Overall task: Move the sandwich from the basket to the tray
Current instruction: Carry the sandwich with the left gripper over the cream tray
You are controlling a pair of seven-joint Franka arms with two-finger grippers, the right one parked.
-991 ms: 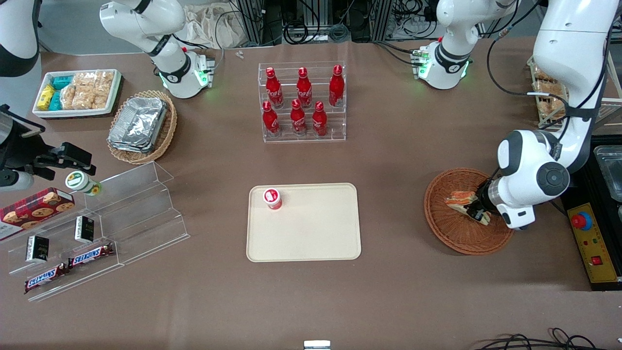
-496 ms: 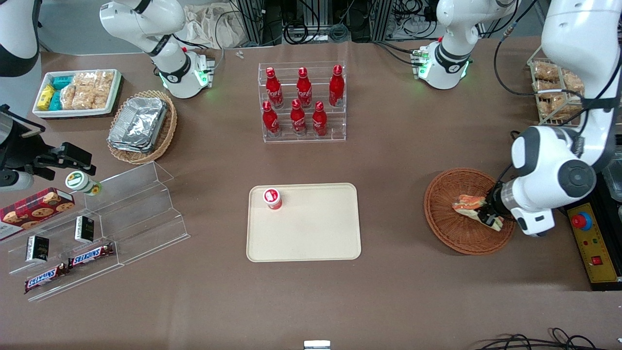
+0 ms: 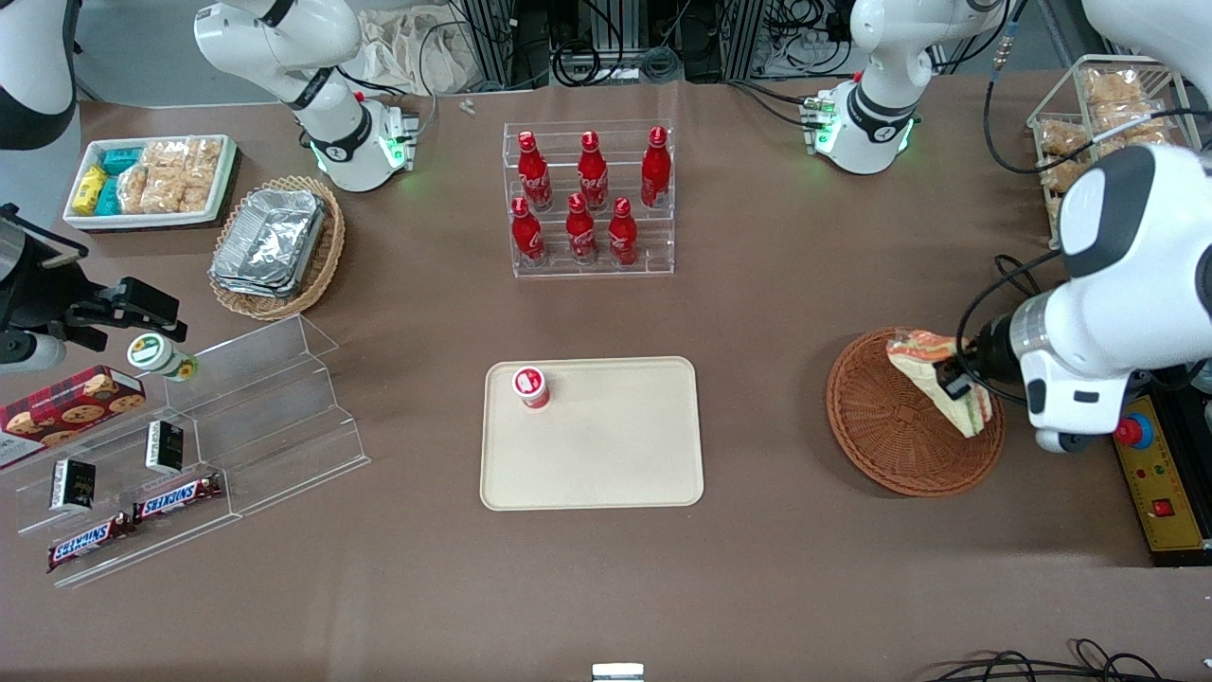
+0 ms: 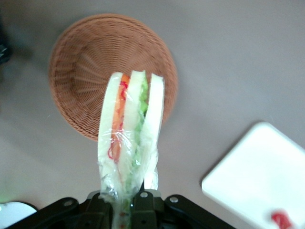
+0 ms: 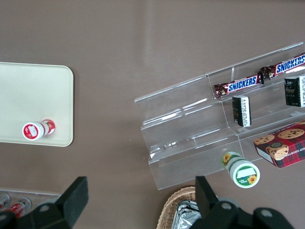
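Observation:
My left gripper (image 3: 954, 382) is shut on the clear-wrapped sandwich (image 3: 935, 377) and holds it in the air above the reddish-brown round basket (image 3: 885, 431), over the basket's edge toward the working arm's end. In the left wrist view the sandwich (image 4: 129, 138) hangs from the gripper (image 4: 127, 202) with the basket (image 4: 86, 62) below it, nothing else inside. The beige tray (image 3: 606, 455) lies at the table's middle, toward the parked arm from the basket, and its corner shows in the left wrist view (image 4: 257, 183).
A small red-and-white cup (image 3: 531, 386) stands on the tray's corner. A clear rack of red bottles (image 3: 589, 199) stands farther from the front camera than the tray. A red emergency button box (image 3: 1149, 464) lies beside the basket at the working arm's end.
My left gripper has lifted the sandwich out of the basket and risen with it, shifting toward the working arm's end. The basket has stayed in place.

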